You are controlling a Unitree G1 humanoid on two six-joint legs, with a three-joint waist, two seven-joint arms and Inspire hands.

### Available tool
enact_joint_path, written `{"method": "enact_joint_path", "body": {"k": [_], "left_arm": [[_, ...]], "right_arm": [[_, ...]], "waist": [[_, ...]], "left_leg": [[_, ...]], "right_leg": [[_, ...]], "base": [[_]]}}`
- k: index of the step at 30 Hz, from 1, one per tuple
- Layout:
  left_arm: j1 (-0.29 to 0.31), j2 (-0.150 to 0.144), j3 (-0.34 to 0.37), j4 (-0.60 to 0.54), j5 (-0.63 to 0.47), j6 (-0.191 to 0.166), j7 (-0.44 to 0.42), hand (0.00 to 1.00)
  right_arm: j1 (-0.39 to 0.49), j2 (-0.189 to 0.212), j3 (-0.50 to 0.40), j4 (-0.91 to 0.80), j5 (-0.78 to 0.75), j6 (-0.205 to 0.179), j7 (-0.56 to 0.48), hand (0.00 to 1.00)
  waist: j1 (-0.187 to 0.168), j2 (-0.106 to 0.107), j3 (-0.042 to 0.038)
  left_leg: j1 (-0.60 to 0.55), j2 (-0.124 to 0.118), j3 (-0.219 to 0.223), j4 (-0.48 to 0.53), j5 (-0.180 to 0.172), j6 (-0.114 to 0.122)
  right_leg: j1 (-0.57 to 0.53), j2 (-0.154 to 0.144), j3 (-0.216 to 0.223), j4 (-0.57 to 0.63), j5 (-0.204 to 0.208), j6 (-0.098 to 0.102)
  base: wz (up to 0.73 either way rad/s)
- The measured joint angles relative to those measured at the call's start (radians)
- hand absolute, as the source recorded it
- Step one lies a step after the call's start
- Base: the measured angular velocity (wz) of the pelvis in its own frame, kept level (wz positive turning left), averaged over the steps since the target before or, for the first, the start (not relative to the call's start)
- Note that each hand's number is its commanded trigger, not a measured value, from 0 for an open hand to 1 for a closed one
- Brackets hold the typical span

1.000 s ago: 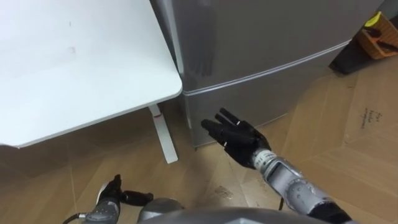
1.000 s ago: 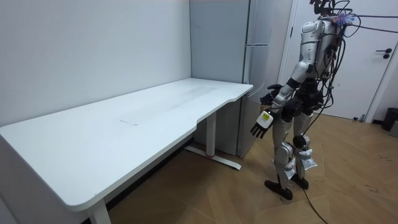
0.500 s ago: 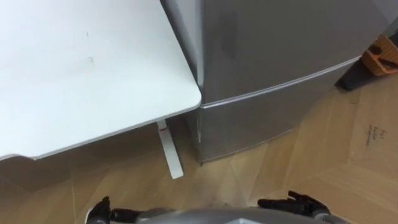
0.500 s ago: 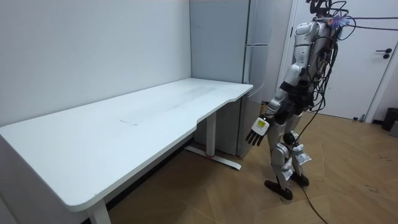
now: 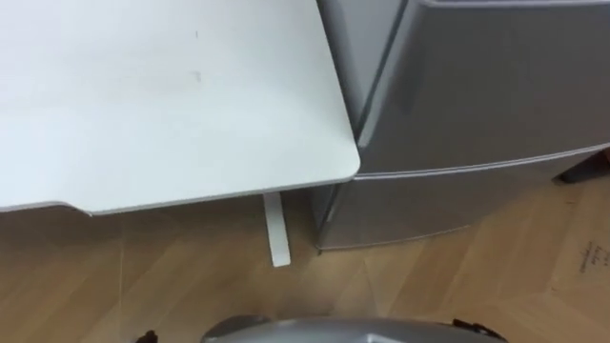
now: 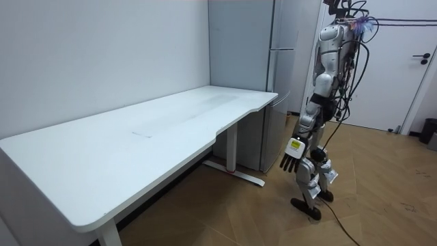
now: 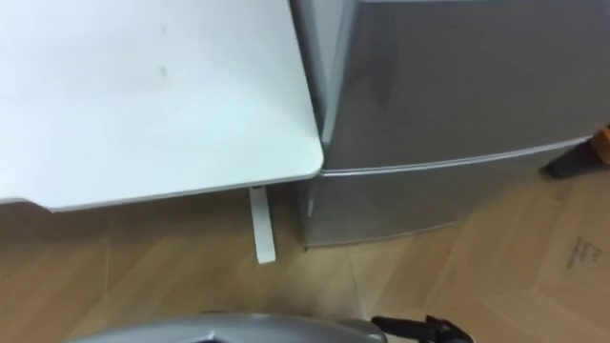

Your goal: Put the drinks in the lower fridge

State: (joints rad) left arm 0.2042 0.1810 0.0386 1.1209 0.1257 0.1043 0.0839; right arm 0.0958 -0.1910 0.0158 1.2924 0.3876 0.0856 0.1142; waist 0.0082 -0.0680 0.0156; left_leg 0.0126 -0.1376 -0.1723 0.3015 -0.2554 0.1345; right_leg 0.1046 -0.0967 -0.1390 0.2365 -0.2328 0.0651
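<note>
**Left hand (image 6: 289,162) hangs loose by the fridge; lower door closed**

Its arm drops straight from the shoulder, and the fingers are relaxed, slightly spread and holding nothing. The right hand (image 7: 412,328) is a dark sliver at the bottom edge of the right eye view; it is open.

The room view shows the robot upright on the wooden floor (image 6: 259,212), close to the front of the tall silver-grey fridge (image 6: 239,68). The long white table (image 6: 136,137) ends there, and a white room door (image 6: 382,75) is behind the robot.

The eye views look down on the table's rounded corner, just beside the fridge's side. Under the seam is the closed lower fridge door (image 5: 457,205), with the white table leg (image 5: 276,229) near its foot.
</note>
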Motion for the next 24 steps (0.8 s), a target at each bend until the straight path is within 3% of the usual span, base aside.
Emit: {"method": "enact_joint_path", "body": {"k": [10, 17, 24], "left_arm": [[0.01, -0.008, 0.022, 0.033, 0.06, 0.061, -0.017, 0.0], [0.009, -0.01, 0.026, 0.029, 0.113, 0.067, -0.036, 0.0], [0.007, -0.012, 0.038, 0.025, 0.128, 0.063, -0.037, 0.0]], "right_arm": [[-0.013, 0.003, 0.001, 0.01, -0.021, 0.025, 0.01, 0.0], [-0.028, 0.002, 0.002, 0.029, -0.045, 0.025, 0.02, 0.0], [-0.03, 0.002, 0.002, 0.035, -0.048, 0.022, 0.035, 0.0]], "waist": [[0.001, 0.003, -0.0027], [-0.001, 0.012, -0.0086], [0.0, 0.019, -0.0085]], "left_leg": [[0.018, 0.007, -0.004, 0.006, -0.001, -0.009], [0.009, 0.012, -0.023, 0.006, 0.007, -0.022], [0.01, 0.02, -0.034, 0.004, 0.01, -0.036]], "right_leg": [[0.035, 0.012, -0.004, -0.027, 0.01, 0.001], [0.043, 0.023, -0.013, -0.052, 0.02, -0.007], [0.056, 0.034, -0.018, -0.068, 0.025, -0.015]], "base": [[0.0], [0.07], [0.05]]}}
